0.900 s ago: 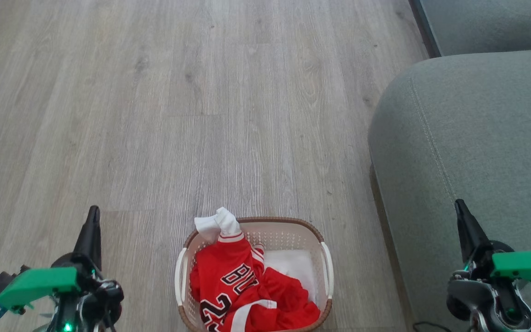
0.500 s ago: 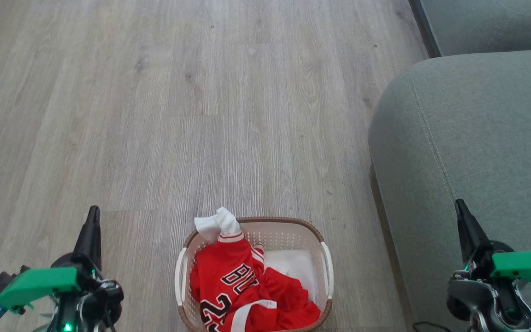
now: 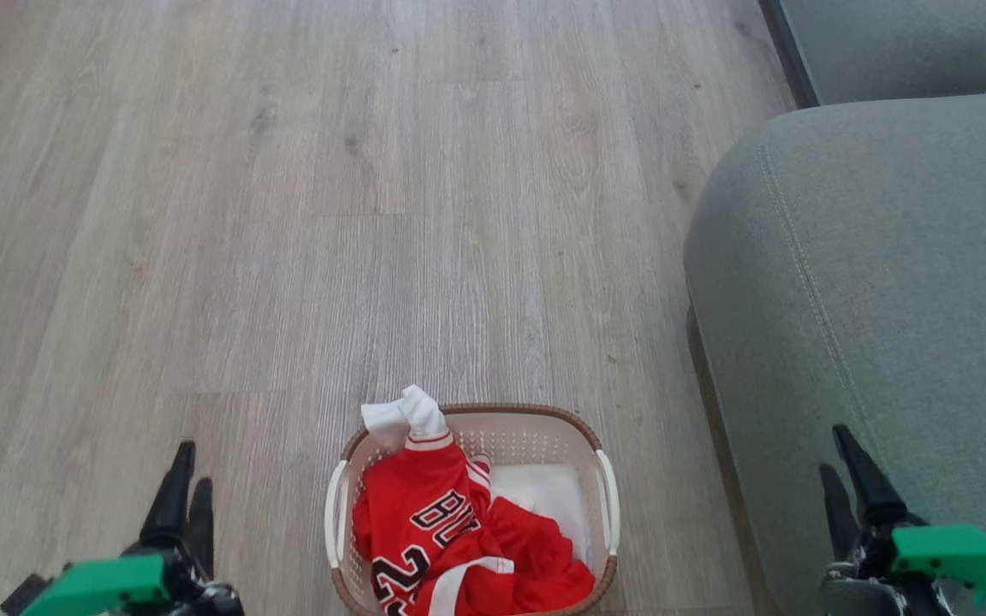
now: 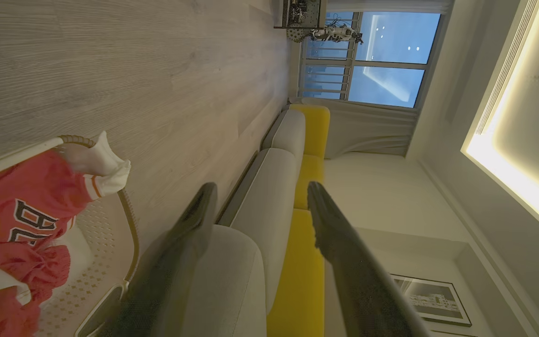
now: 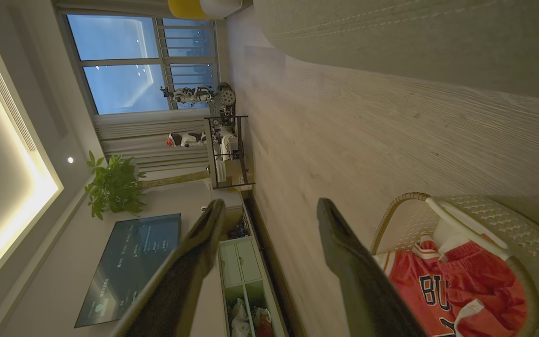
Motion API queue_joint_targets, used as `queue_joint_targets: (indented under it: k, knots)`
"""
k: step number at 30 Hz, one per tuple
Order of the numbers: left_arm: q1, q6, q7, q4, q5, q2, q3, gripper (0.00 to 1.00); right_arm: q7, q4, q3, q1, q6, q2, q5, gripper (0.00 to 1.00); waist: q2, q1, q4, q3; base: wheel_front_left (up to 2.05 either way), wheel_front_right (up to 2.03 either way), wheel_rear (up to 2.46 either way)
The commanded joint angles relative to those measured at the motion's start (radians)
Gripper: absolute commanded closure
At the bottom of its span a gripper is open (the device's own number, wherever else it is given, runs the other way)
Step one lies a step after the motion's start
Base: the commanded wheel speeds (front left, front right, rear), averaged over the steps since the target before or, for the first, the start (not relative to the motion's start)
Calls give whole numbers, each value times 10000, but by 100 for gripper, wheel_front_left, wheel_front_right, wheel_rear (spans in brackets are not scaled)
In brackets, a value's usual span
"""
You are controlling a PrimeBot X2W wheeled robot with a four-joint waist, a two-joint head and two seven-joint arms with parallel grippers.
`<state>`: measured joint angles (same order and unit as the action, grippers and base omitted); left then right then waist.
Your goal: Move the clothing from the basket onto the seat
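Plainly, the task stands at its very start; none of the clothing is on the seat (image 3: 887,257), whose grey-green cushion lies bare at the robot's right. The red jersey (image 3: 424,522), lettering up, is heaped in the basket (image 3: 605,479) on the wooden floor (image 3: 373,214), close below the head camera and between the two arms; a white cloth (image 3: 399,419) hangs over the far woven rim. The ruffled red folds beside it are probably the shorts (image 3: 544,556), though the heap hides where one garment ends and the other begins; a patch of the white pad (image 3: 544,496) shows in the far right corner of the basket.

The left gripper (image 3: 192,466) hovers above the floor to the left of the basket, well apart from it; its jaws stand wide apart with nothing between them, as the left wrist view shows. The right gripper (image 3: 834,449) hangs at the seat's front edge, to the right of the basket; its jaws are likewise spread and empty.

Everything is left to do, by my reading: reach into the basket, take up each garment, carry it to the right, and lay it on the cushion.
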<state>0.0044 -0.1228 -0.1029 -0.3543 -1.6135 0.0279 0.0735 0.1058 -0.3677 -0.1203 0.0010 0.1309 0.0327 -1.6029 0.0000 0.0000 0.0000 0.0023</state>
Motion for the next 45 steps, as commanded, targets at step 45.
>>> queue_joint_targets:
  k: [45]
  knots:
    - [94,1108,1385,2263,5582,133,-788,0,-1396,1636,799,-224,-1,83,4756,0,0,0,39,-131,0,0,0]
